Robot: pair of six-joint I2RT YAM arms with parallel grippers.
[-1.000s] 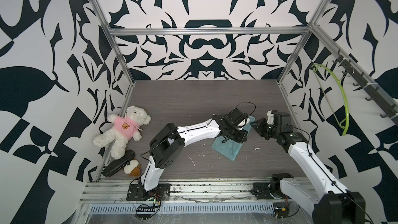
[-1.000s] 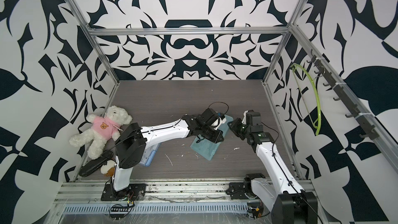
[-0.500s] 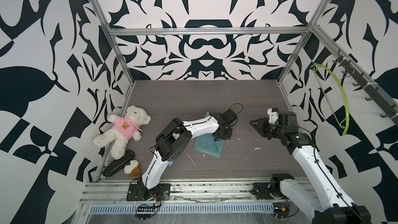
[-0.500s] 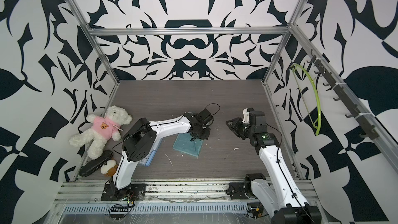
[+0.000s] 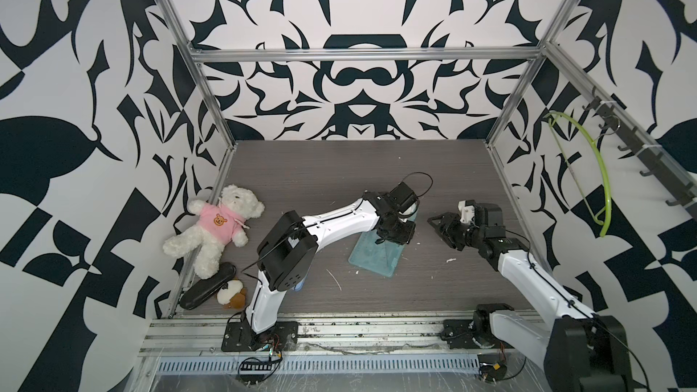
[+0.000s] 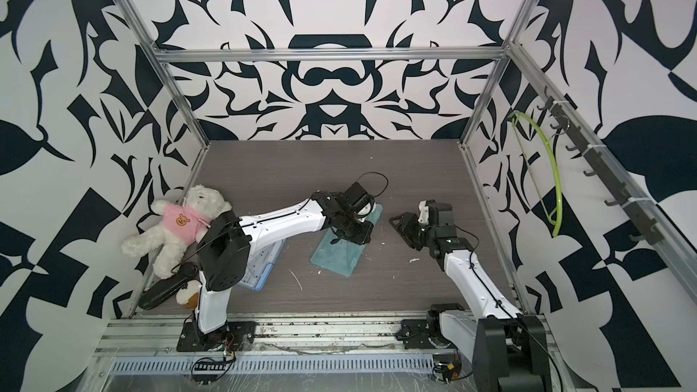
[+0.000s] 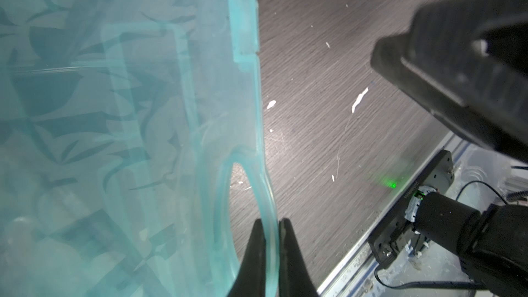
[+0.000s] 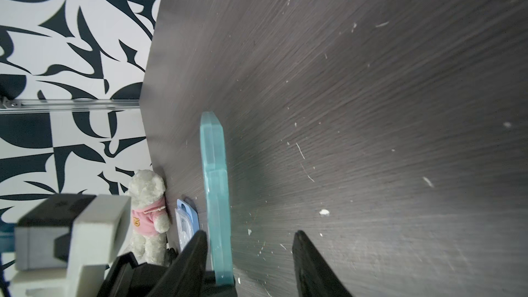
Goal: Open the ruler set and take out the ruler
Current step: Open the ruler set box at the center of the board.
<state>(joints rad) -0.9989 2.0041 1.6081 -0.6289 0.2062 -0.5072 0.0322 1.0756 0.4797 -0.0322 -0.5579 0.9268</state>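
Clamped on teal ruler set (image 7: 114, 110) rim, left gripper (image 7: 269, 222), right gripper (image 8: 250, 234) half-spread, empty, bear-face badge on teddy (image 5: 217, 228) shirt

- You'll find a white teddy bear (image 5: 217, 226) in a pink shirt lying against the left wall, at the edge of the table (image 5: 320, 171).
- Just beside its legs you have a black oblong pouch (image 5: 207, 285), with a small brown-and-white plush (image 5: 231, 293) touching it.
- Look in a top view for a clear pack with a blue edge (image 6: 264, 265), lying flat near the plush.
- On your right wall, a green hanger (image 5: 606, 183) hangs from the hook rail (image 5: 648, 152).
- You'll see white flecks (image 5: 450, 260) scattered over the dark wood grain.
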